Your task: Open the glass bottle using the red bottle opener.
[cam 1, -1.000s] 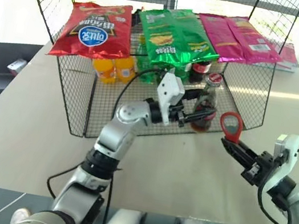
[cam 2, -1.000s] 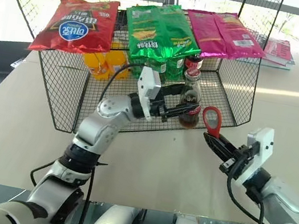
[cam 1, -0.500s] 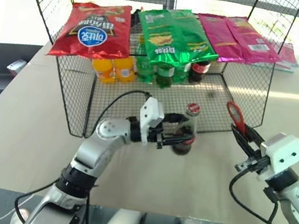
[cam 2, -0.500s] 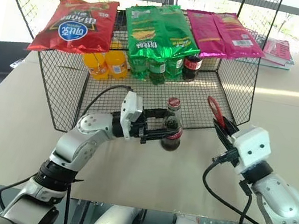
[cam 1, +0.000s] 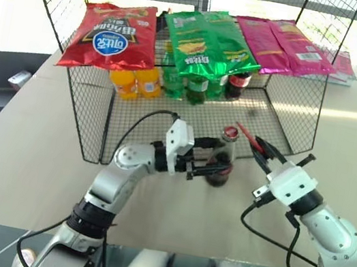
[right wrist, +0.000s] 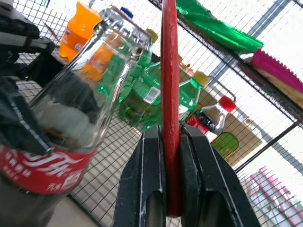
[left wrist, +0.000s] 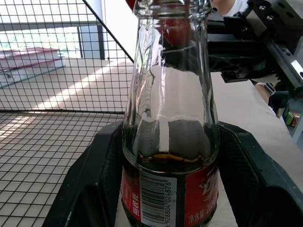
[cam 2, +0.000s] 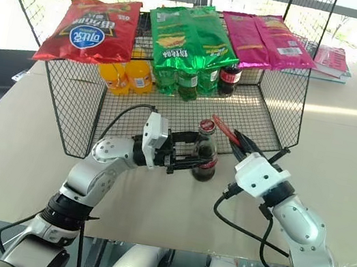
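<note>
Left eye view shows the glass bottle [cam 1: 220,163] standing upright on the table [cam 1: 37,150] just in front of the wire rack [cam 1: 292,119], with the left gripper [cam 1: 211,165] clasped around its labelled body, one finger on each side, as the left wrist view confirms. The right gripper [cam 1: 263,152] is clenched on the handle of the red bottle opener [cam 1: 244,135], which it holds edge-on with the ring head reaching toward the red cap [cam 1: 231,132] and lying just beside it. In the right wrist view the opener's thin red edge rises between the pinched fingers, close to the bottle's neck but apart from it. The step in hand looks like the approach: bottle steadied, opener brought up, not yet seated. The next move likely calls for turning the opener flat, setting its ring over the cap so the lip catches under the rim, then levering upward while the left gripper keeps the bottle from tipping.
</note>
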